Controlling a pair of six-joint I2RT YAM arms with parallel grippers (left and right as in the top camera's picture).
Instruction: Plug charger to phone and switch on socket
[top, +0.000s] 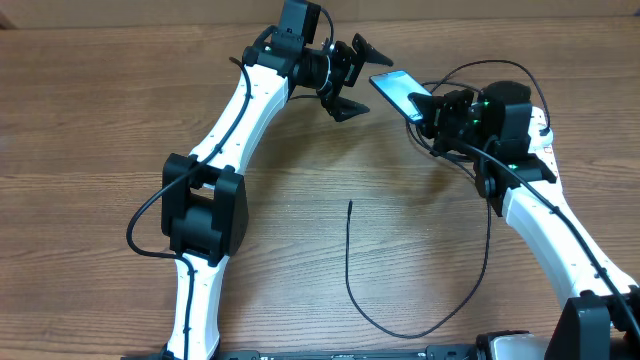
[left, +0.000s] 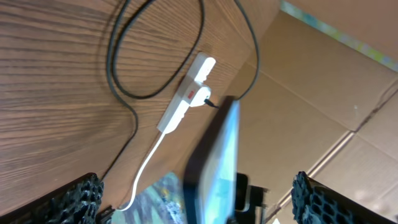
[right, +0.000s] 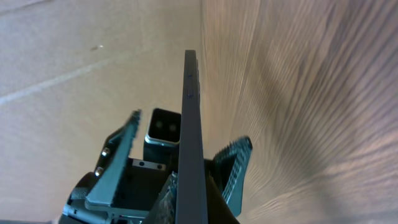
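Phone (top: 400, 92) is held at one o'clock, clamped in the closed right gripper (top: 428, 106). The left gripper (top: 360, 80), at twelve, is spread wide and empty. The socket (left: 186, 94) is shown by the left wrist view and partly overhead, the loose tip of the charger (top: 348, 260) only overhead.

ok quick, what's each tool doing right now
Left tool: open, holding nothing.
Right tool: closed on the phone.

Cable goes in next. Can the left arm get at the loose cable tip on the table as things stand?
Probably yes. The left gripper is open and grips nothing; the cable tip lies on bare table with nothing over it. The right gripper, holding the phone, is off to the side.
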